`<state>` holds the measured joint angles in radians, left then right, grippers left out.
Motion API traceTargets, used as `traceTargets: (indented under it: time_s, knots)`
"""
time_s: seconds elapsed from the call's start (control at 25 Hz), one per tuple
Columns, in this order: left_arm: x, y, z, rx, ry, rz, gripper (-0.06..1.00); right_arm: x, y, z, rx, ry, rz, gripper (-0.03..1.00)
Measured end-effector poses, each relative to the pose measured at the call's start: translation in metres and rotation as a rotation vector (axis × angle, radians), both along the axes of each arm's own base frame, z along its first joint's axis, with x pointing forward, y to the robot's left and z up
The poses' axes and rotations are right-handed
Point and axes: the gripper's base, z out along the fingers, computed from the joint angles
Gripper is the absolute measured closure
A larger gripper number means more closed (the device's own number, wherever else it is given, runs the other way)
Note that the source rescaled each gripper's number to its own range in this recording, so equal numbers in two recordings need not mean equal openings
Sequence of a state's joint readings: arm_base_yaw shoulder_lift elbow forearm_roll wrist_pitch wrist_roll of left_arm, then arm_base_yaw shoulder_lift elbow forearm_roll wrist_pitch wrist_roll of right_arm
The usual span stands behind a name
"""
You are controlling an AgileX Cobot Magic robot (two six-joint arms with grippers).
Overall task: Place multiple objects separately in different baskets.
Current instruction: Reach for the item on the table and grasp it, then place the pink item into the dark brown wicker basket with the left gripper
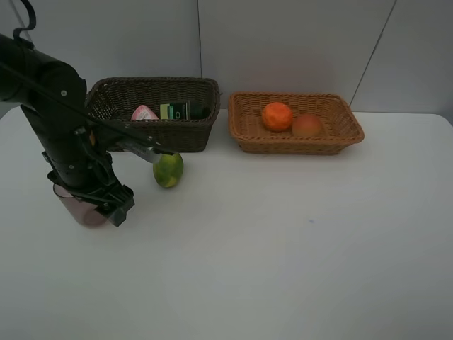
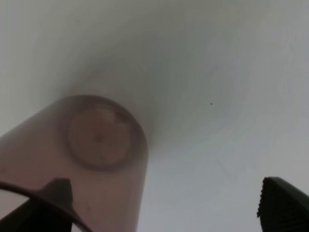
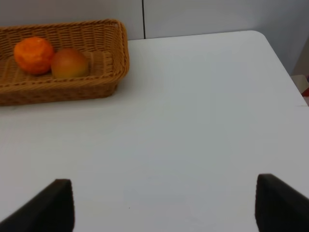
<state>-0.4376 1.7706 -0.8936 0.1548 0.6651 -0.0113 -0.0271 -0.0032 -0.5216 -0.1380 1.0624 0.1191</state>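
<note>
The translucent mauve cup (image 1: 74,209) stood at the left of the white tabletop (image 1: 283,234), under the left arm (image 1: 60,134). The left jaws were spread wide, one finger (image 2: 54,198) at the cup's rim and the other well clear of it, gripping nothing. The green fruit (image 1: 168,170) lay on the tabletop just in front of the dark brown basket (image 1: 177,134), which held the pink bottle (image 1: 144,112) and the black bottle (image 1: 177,110). The orange (image 1: 277,116) and the peach-like fruit (image 1: 307,125) sat side by side in the light tan basket (image 1: 297,145). The right jaws hung apart above the tabletop near that basket, holding nothing.
</note>
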Motion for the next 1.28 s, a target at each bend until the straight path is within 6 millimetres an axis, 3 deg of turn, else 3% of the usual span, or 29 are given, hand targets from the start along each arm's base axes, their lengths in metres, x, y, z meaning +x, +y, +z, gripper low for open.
traceTargets:
  time_s: [0.12,0.2,0.32,0.52,0.6,1.28]
  knots:
    - [-0.0027,0.0009,-0.0059,-0.004,-0.001,-0.003,-0.04,0.0,0.0,0.0,0.0,0.0,0.0,0.27]
    - [-0.0046,0.0017,-0.0084,-0.003,0.003,-0.004,0.03,0.0,0.0,0.0,0.0,0.0,0.0,0.27]
    - [-0.0045,0.0015,-0.0086,-0.007,-0.002,-0.005,0.27,0.0,0.0,0.0,0.0,0.0,0.0,0.27]
    - [-0.0042,0.0013,-0.0086,-0.009,-0.005,-0.005,0.82,0.0,0.0,0.0,0.0,0.0,0.0,0.27]
    - [-0.0043,0.0014,-0.0086,-0.009,-0.005,-0.005,0.94,0.0,0.0,0.0,0.0,0.0,0.0,0.27]
    - [-0.0043,0.0014,-0.0086,-0.01,-0.005,0.002,0.94,0.0,0.0,0.0,0.0,0.0,0.0,0.27]
